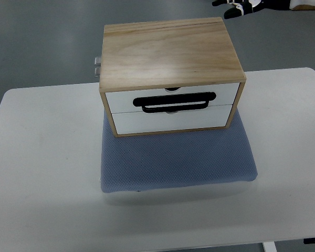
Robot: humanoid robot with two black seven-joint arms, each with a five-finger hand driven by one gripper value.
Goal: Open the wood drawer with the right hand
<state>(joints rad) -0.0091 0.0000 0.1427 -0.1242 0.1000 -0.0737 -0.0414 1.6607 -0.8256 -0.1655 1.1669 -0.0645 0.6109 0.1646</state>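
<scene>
- Wooden two-drawer box [170,55] is sitting shut on a blue textured pad [178,160], black loop handle [174,102] facing front.
- Right hand [240,7] is hovering beyond, finger state unclear.

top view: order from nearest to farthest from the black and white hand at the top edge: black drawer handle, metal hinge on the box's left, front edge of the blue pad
From the hand, at the top edge right of centre:
1. black handle, on the wooden box's front, centre.
2. metal hinge, on the box's left side.
3. blue pad front edge, lowest in the picture, on the white table.
</scene>
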